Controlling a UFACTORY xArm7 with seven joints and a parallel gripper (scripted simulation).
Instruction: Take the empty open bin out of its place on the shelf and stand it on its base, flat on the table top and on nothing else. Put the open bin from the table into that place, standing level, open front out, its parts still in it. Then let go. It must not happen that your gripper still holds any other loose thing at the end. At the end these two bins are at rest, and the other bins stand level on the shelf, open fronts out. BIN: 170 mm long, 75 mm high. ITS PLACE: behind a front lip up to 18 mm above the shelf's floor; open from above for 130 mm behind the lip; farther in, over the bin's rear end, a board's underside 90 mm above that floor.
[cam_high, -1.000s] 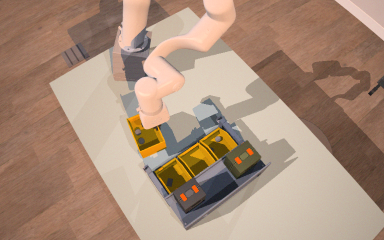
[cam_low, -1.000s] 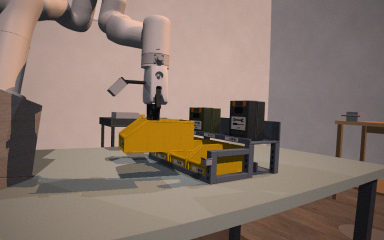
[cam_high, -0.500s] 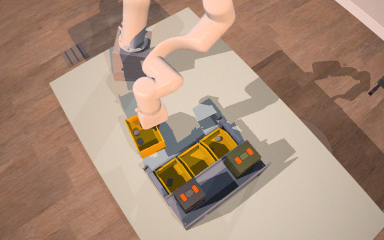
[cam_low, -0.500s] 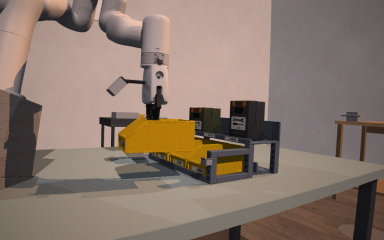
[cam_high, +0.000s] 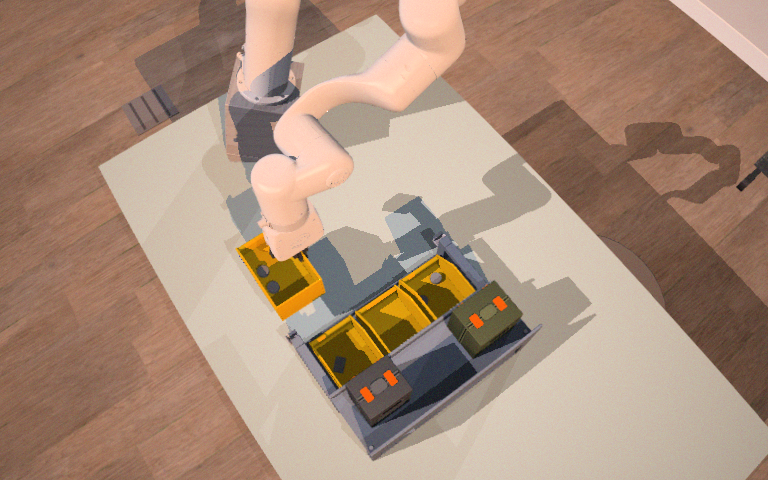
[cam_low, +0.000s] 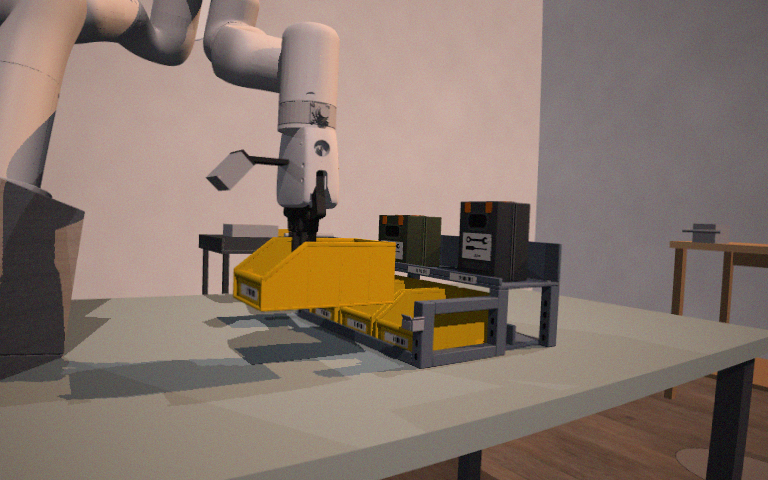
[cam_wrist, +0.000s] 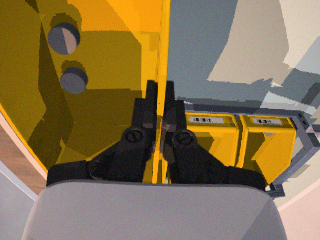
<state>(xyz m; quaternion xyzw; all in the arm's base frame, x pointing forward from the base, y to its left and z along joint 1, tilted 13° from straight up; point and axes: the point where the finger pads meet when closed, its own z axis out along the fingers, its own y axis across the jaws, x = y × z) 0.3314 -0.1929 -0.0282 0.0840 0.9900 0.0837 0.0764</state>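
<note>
Since the empty bin (cam_high: 390, 319) (cam_low: 356, 324) (cam_wrist: 216, 131) occupies the shelf (cam_high: 351, 420) (cam_low: 498, 325) (cam_wrist: 220, 109), the hand (cam_high: 301, 254) (cam_low: 303, 240) (cam_wrist: 159, 96), clamped on the loaded bin (cam_high: 300, 301) (cam_low: 339, 277) (cam_wrist: 110, 45) by its side wall, should lower it level onto the bench (cam_high: 566, 407) (cam_low: 283, 413) (cam_wrist: 265, 30)

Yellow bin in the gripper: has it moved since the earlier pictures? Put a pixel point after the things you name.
Yes. In the top view, the yellow bin (cam_high: 303, 298) (cam_low: 339, 277) (cam_wrist: 110, 55) has shifted slightly left against the grey shelf (cam_high: 461, 261) (cam_low: 498, 322) (cam_wrist: 306, 136), which has stayed put.
</note>
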